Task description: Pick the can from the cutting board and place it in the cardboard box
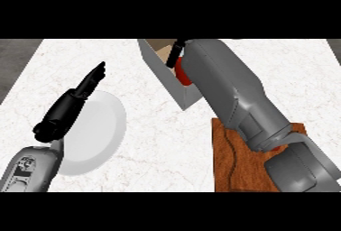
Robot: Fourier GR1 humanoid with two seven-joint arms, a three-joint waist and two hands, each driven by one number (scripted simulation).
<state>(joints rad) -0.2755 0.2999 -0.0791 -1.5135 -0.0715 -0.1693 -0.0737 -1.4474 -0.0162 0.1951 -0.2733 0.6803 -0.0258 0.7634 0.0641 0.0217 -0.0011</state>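
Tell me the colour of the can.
Red; the can shows in the head view, at the cardboard box.

You see a counter (166,135) of white stone with faint veins, smooth and matt. The cutting board (236,173) is reddish-brown wood with dark grain lines. The cardboard box (172,81) shows plain, dull paperboard walls. The plate (100,131) looks like smooth white ceramic with a soft sheen. The can (183,76) shows a glossy red surface. The forearms wear smooth grey casing.
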